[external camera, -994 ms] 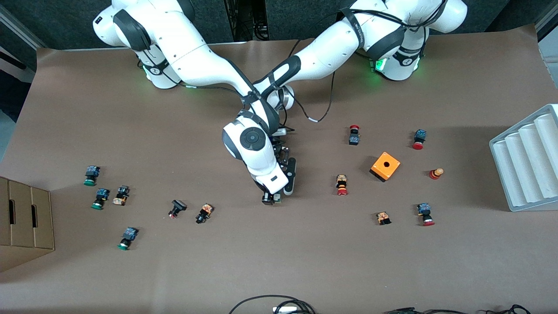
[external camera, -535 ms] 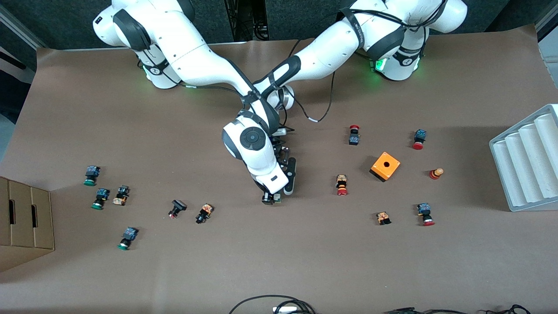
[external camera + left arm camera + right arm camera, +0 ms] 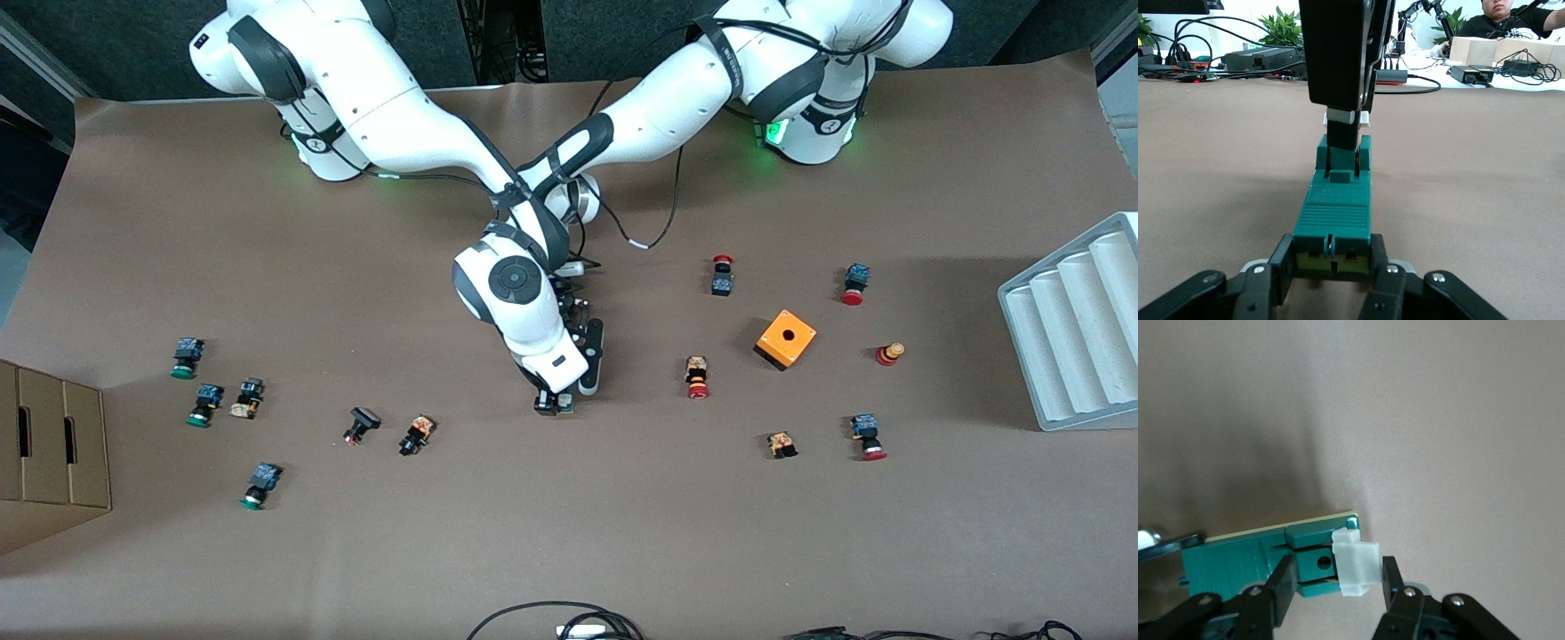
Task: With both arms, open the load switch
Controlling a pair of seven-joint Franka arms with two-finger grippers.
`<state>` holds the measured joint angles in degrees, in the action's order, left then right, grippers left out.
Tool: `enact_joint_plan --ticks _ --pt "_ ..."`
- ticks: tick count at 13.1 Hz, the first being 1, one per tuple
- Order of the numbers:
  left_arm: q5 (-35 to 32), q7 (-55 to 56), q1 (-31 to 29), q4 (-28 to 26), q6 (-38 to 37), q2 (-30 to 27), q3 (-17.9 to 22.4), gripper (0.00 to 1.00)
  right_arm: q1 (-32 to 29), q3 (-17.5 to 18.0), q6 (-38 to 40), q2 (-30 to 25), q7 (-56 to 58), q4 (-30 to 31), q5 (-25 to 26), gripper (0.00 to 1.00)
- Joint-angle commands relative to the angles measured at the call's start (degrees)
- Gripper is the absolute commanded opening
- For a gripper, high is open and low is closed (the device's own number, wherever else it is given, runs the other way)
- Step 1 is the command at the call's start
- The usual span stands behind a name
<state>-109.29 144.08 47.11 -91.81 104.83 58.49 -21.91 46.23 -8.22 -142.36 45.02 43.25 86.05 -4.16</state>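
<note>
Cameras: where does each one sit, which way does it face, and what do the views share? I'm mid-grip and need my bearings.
Front view: high across the table, facing both bases; shows both arms meeting over the load switch at mid-table.
Left wrist view: on the left wrist, low along the table; the left gripper clamps the switch's near end, with the right gripper at its other end.
Right wrist view: on the right wrist, looking down; its fingers straddle the white sliding piece.
Shared: all three show the green switch.
</note>
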Motion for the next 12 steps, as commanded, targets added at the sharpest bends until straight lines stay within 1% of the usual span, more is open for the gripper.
enact_joint_plan --ticks 1,12 --pt "0.6 1.5 0.5 0.3 -1.0 1.0 0.4 0.28 0.1 0.8 -0.6 -2.4 0.5 3.4 0.7 0.59" --pt "0.6 1.5 0.5 0.3 -1.0 1.0 0.4 0.28 0.3 0.9 1.0 -4.3 0.5 4.7 0.7 0.58"
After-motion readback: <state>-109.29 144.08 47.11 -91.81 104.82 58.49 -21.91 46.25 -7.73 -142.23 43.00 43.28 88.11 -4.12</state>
